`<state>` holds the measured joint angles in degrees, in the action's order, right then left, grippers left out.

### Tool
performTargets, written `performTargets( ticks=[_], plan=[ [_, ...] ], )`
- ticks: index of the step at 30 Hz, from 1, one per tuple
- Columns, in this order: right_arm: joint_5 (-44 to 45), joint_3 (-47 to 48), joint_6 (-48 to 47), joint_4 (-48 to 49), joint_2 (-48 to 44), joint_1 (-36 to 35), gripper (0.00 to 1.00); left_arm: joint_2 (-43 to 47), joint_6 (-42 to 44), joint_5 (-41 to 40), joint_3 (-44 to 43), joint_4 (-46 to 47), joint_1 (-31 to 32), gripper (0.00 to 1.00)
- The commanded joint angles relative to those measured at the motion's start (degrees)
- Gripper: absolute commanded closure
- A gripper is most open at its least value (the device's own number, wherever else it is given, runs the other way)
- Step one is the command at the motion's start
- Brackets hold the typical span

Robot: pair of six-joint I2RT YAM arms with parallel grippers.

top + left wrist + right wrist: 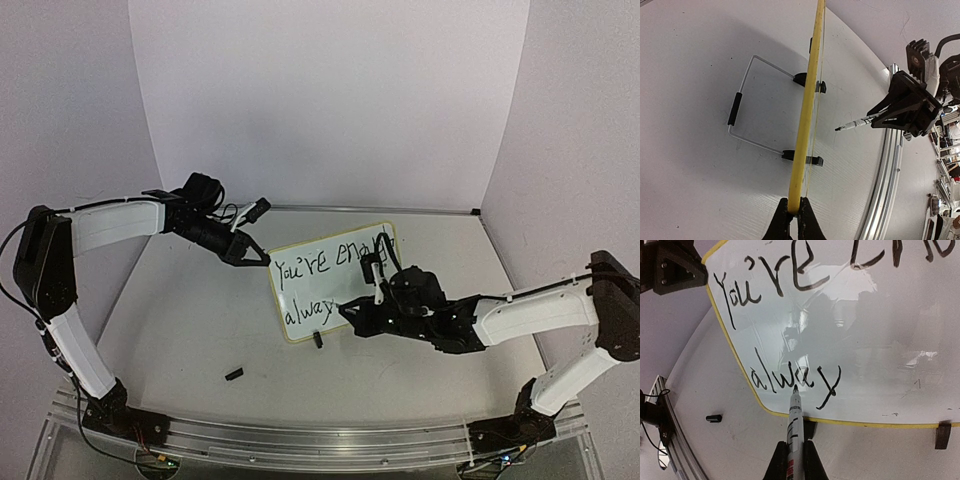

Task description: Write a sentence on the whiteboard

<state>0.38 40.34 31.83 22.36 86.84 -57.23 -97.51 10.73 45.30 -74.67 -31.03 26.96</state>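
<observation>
Whiteboard (318, 296) upright mid-table (180, 330), between grippers.
Left gripper (794, 204) pinched on yellow rim at board's upper-left corner.
Right gripper (795, 460) clamped on marker (795, 422), tip just off board near "alway".
Sentence (310, 266): black, thin, uneven, two lines; top line partly behind right arm.
Count: one board, one marker, two black clip feet (942, 435), one loose black cap (235, 374).

Probably a robotics lab, white backdrop panels (330, 100), aluminium rail (320, 432), table-mounted arms (110, 225)
</observation>
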Motion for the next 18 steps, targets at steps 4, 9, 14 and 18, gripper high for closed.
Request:
performTargets(
  ticks=[4,9,14,18],
  plan=[
    [5.51,-1.46,1.67,0.58,-0.86,1.71,1.0,0.63,3.7,-3.86,-0.74,-2.37,0.99,1.0],
    [5.86,-1.66,1.69,0.62,-0.88,2.63,1.0,0.61,3.72,-3.9,-0.74,-2.42,0.99,1.0],
    [5.4,-1.61,1.66,0.67,-0.87,3.77,1.0,0.68,3.76,-3.9,-0.74,-2.46,0.99,1.0],
    [4.4,-1.35,1.49,0.69,-0.1,4.62,1.0,0.71,3.72,-3.91,-0.77,-2.49,0.99,1.0]
  ],
)
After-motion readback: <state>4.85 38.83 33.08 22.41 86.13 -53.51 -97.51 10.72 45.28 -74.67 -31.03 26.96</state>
